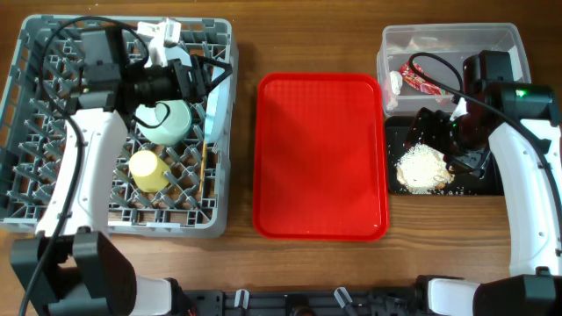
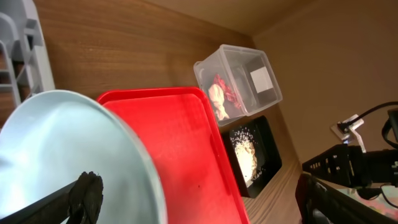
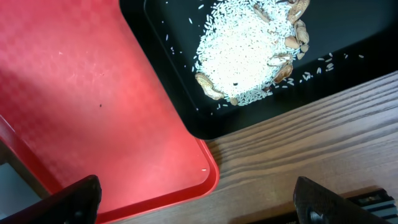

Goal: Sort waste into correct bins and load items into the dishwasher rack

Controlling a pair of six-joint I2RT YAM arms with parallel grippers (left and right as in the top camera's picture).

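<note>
- The dishwasher rack (image 1: 35, 189) sits on the left of the table (image 1: 241, 35). It holds one light green bowl (image 1: 169, 121), one small yellow cup (image 1: 149, 168) just in front of the bowl, and one pale blue plate (image 2: 62, 143) standing on edge at the rack's right side.
- The clear tub (image 1: 448, 39) at the far right holds one crumpled red wrapper (image 1: 421, 79) and one small white scrap (image 1: 395, 83).
- The black tray (image 1: 487, 183) lies just in front of the tub. It holds one pile of rice crumbs (image 3: 242, 53) with a few tan shell-like bits at the pile's edge.
- One red serving tray (image 1: 320, 158) lies between the rack and the two bins, with nothing on it.
- The left pincer (image 2: 198, 186) is spread wide. One finger (image 2: 87, 193) lies across the plate's face; whether it presses on the plate cannot be told.
- The right pincer (image 3: 196, 183) is spread wide and holds nothing. It hangs over the near corner of the black tray, where that tray meets the red tray.
</note>
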